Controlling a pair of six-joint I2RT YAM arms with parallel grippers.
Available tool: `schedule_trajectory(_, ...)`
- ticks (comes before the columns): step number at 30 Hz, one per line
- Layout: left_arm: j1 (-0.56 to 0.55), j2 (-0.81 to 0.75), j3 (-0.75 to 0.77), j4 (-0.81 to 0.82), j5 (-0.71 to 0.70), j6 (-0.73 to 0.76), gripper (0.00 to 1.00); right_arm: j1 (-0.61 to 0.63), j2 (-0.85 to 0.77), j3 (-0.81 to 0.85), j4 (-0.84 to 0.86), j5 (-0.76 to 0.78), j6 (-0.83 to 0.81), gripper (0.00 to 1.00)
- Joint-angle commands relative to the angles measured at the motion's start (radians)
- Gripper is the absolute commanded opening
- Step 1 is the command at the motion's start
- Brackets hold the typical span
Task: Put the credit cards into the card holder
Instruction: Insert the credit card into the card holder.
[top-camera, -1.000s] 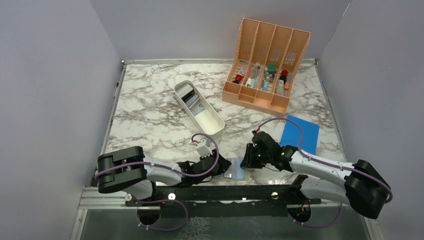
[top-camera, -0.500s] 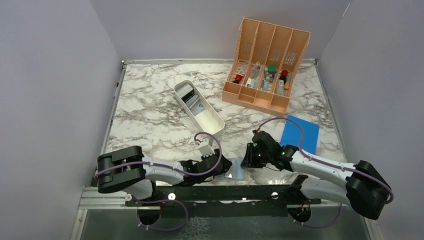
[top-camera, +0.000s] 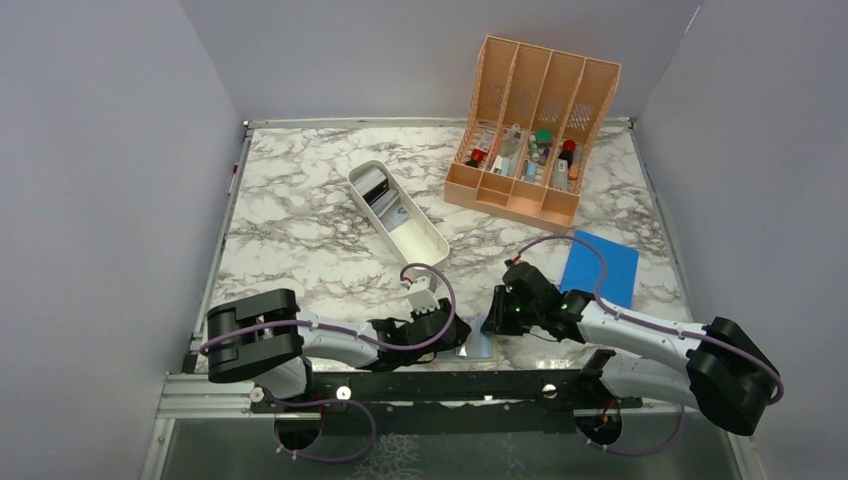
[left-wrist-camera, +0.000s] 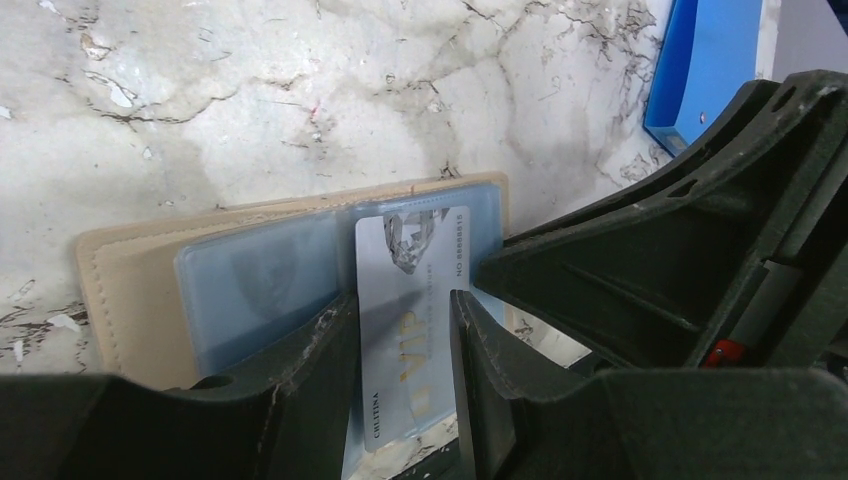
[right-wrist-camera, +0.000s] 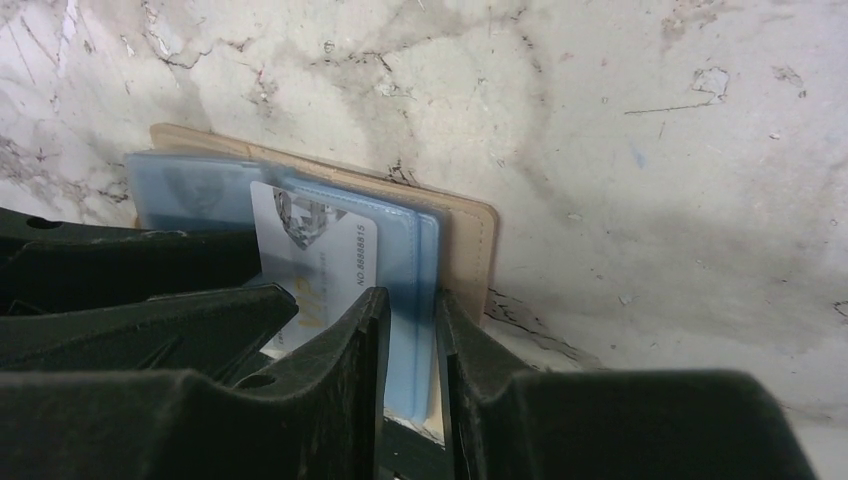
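Left pincer (left-wrist-camera: 400, 345) is part open over a pale VIP credit card (left-wrist-camera: 412, 250), and the card's far end lies over the open card holder (left-wrist-camera: 240, 270) just ahead of the tips. Right pincer (right-wrist-camera: 410, 305), close alongside, is closed on the holder's blue-grey pocket leaves. The tan cover lies flat on the marble counter (right-wrist-camera: 650, 150) beyond.

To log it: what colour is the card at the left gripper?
Pale grey card, gold VIP lettering; best from left wrist.
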Motion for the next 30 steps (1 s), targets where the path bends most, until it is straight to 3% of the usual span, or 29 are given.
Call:
schedule_trajectory(1, -0.012, 0.013, 0.021, -0.018, 0.027, -0.012, 0.41, 0.003, 0.018, -0.017, 0.057, 0.026, 0.023, 0.28)
schedule_trajectory(16, -0.018, 0.045, 0.06, 0.035, 0.05, 0.01, 0.42, 0.003, 0.004, -0.04, 0.067, 0.058, 0.05, 0.27)
schedule_trajectory(23, -0.018, -0.005, 0.007, 0.011, 0.023, -0.022, 0.42, 0.003, -0.049, 0.075, -0.182, 0.202, 0.004, 0.31)
schedule_trajectory(30, -0.018, -0.009, 0.021, -0.027, 0.027, -0.017, 0.42, 0.003, -0.12, 0.056, -0.259, 0.217, 0.045, 0.29)
